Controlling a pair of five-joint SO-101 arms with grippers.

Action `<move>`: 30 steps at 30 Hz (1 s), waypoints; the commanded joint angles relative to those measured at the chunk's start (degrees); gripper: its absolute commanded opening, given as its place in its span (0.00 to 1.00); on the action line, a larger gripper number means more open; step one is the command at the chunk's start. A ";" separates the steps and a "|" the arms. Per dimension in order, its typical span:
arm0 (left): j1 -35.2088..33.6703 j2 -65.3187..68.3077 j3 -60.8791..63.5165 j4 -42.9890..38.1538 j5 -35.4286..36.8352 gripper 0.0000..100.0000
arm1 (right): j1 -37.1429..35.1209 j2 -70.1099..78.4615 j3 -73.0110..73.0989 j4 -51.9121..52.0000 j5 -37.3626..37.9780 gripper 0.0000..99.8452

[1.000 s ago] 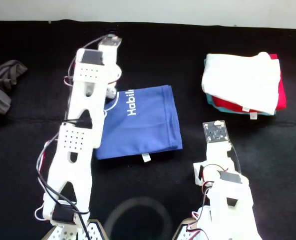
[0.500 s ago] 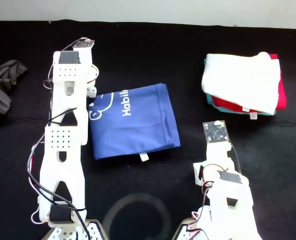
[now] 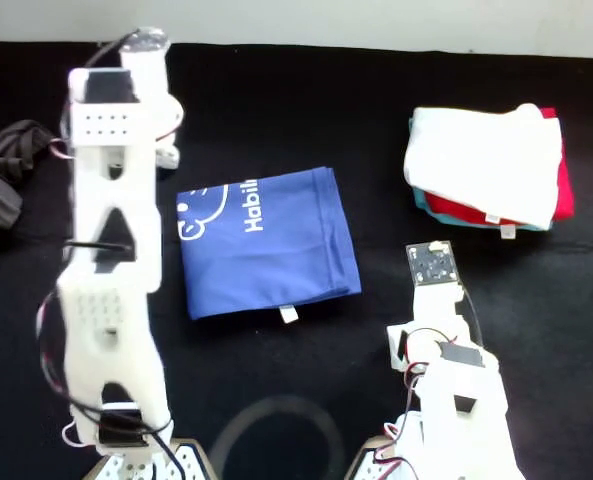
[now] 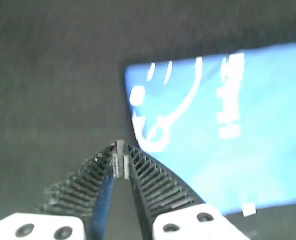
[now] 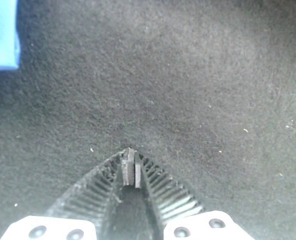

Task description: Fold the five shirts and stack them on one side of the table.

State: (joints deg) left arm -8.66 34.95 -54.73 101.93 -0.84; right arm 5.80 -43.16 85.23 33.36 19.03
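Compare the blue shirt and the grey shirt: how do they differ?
The blue shirt lies folded flat; the grey shirt lies crumpled in a heap. The blue shirt sits mid-table; the grey shirt at the left edge. The blue shirt bears white print; the grey shirt looks plain. Both rest on the black table.

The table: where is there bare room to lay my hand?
Bare table lies between the blue shirt and the stack of folded shirts, along the far edge behind the blue shirt, and in the near corner in front of the stack, beside the right arm. It is crowded on the left, where the left arm stands between the grey shirt and the blue shirt.
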 commanded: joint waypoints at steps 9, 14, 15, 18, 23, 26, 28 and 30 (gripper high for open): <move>-6.90 -38.37 74.51 -28.22 -6.15 0.01 | -3.03 -0.04 0.04 7.16 -0.09 0.01; -9.19 -45.14 95.16 -48.53 -6.15 0.01 | -7.52 -0.04 -1.80 14.02 0.00 0.01; -9.54 -45.76 98.15 -51.96 -6.15 0.01 | -8.31 -0.04 -2.59 16.13 0.00 0.01; -9.54 -45.93 104.92 -61.01 -6.15 0.01 | -9.63 -0.04 -5.14 22.11 2.29 0.01; -9.45 -46.37 107.12 -64.35 -6.07 0.01 | -9.10 -0.04 -12.62 30.37 13.80 0.01; -9.45 -46.11 107.30 -64.35 -5.98 0.01 | -8.48 -0.04 -22.64 34.86 14.42 0.01; -9.45 -46.02 107.30 -64.35 -5.89 0.01 | -8.66 -0.04 -30.73 38.20 14.42 0.01; -9.45 -46.02 107.38 -64.35 -5.80 0.01 | -8.75 0.04 -38.90 40.57 12.57 0.01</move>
State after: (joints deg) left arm -17.80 -10.51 52.62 39.34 -6.37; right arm -2.90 -42.73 59.03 70.37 32.66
